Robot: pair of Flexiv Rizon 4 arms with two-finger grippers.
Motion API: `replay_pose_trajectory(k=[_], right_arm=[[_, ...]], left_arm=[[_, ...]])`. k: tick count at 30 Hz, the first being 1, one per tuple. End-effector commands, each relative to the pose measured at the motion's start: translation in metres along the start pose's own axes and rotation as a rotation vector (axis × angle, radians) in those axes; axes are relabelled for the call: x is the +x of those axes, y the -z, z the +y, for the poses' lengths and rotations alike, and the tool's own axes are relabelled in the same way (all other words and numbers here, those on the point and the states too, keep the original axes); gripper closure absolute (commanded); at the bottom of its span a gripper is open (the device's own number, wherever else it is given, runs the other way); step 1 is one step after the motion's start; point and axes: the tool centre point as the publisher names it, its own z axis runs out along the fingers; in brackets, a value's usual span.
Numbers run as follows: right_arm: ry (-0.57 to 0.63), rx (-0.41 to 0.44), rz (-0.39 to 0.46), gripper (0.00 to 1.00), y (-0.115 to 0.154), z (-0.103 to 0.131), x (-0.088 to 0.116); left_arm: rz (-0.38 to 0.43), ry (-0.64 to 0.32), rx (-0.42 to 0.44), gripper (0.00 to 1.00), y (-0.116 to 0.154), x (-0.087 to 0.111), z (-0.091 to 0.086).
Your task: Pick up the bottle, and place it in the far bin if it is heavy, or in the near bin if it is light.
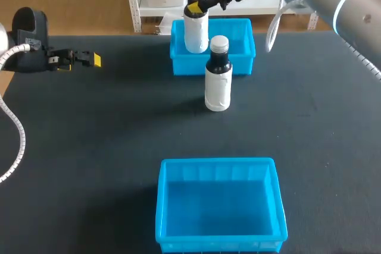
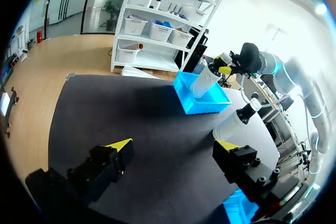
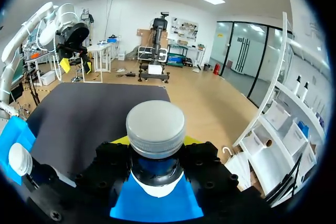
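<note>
A white bottle (image 1: 196, 28) with a grey cap (image 3: 155, 128) stands upright over the left part of the far blue bin (image 1: 238, 57), its lower end inside the walls. My right gripper (image 1: 199, 7) is shut on its neck, yellow tips on either side of the cap in the right wrist view. I cannot tell whether its base touches the bin floor. A second white bottle (image 1: 218, 81) with a dark neck stands on the table just in front of that bin. The near blue bin (image 1: 220, 206) is empty. My left gripper (image 1: 89, 59) hangs open at the far left, holding nothing.
The black table top (image 1: 107, 147) spreads between the two bins. In the left wrist view the held bottle (image 2: 206, 77), the far bin (image 2: 202, 100) and the standing bottle (image 2: 236, 121) lie well ahead of the open left gripper (image 2: 173, 145).
</note>
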Motion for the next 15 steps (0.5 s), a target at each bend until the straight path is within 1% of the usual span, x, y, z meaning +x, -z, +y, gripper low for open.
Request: replay_pose_trajectory(k=[1, 15], right_arm=[[-0.018, -0.479, -0.008, 1.00, -0.009, -0.021, 0.000], [-0.060, -0.508, -0.008, 1.00, -0.022, -0.022, 0.009]], left_arm=[[0.000, 0.000, 0.000, 0.00, 0.000, 0.000, 0.000], [0.000, 0.000, 0.000, 0.00, 0.000, 0.000, 0.000]])
